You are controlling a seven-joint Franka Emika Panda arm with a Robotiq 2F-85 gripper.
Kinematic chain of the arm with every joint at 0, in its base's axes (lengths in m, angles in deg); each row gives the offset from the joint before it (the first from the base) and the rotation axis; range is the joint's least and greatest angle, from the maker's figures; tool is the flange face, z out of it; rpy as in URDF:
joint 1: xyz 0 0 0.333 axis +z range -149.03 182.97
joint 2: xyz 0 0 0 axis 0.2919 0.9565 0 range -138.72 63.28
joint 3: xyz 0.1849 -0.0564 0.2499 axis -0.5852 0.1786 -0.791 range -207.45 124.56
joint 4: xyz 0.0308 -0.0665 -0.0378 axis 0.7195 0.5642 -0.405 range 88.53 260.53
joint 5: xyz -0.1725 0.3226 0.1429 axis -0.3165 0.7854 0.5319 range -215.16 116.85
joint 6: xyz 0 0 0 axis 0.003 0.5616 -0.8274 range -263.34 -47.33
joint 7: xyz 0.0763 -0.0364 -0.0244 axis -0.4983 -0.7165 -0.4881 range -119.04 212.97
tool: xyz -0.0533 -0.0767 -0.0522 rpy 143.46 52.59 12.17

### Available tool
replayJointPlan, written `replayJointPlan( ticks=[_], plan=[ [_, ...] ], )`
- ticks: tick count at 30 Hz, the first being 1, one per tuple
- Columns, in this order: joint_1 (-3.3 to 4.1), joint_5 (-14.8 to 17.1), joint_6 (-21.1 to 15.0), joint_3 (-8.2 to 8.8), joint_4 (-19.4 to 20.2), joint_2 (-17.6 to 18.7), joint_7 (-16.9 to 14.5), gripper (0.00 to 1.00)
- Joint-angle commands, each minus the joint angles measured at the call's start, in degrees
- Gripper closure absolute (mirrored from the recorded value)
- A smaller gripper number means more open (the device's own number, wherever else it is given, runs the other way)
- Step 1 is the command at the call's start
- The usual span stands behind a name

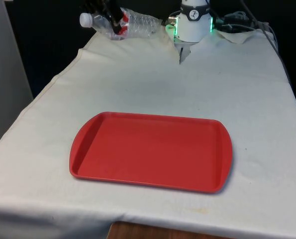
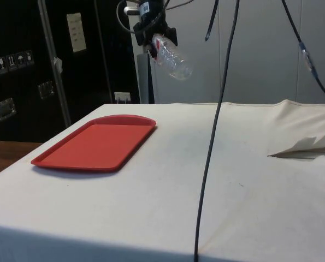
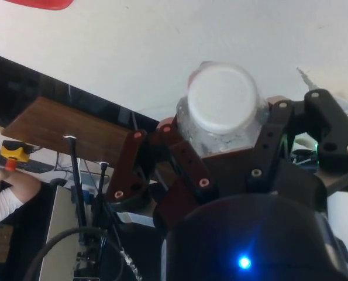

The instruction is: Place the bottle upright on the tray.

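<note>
One clear, crinkly plastic water bottle with a white cap (image 1: pixel 122 23) hangs tilted high above the cloth's far corner, clamped near its neck by the black two-finger gripper (image 3: pixel 220 149). It looks empty (so light, thin-walled, easily crushed and slippery); a hold on the stiffer shoulder suits it. The flat red plastic tray (image 1: pixel 150 151) lies well apart, bare.
</note>
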Motion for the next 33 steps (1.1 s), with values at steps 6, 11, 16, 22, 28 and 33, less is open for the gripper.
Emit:
replayJointPlan(
  ticks=[6,11,16,22,28,33],
  plan=[
    [0.17,0.4,-1.1,0.0,0.3,-0.3,-2.3,0.68],
    [-0.06,0.2,-0.7,0.0,-0.1,0.0,-4.1,0.68],
    [0.06,0.6,-1.7,0.0,0.2,-0.2,-6.6,0.68],
    [0.06,0.7,-2.1,-0.06,0.1,-0.2,-8.7,0.68],
    [0.06,0.6,-2.4,0.0,0.0,-0.3,-11.5,0.68],
    [0.34,0.1,-2.5,0.4,-0.6,-0.3,-12.7,0.68]
  ],
)
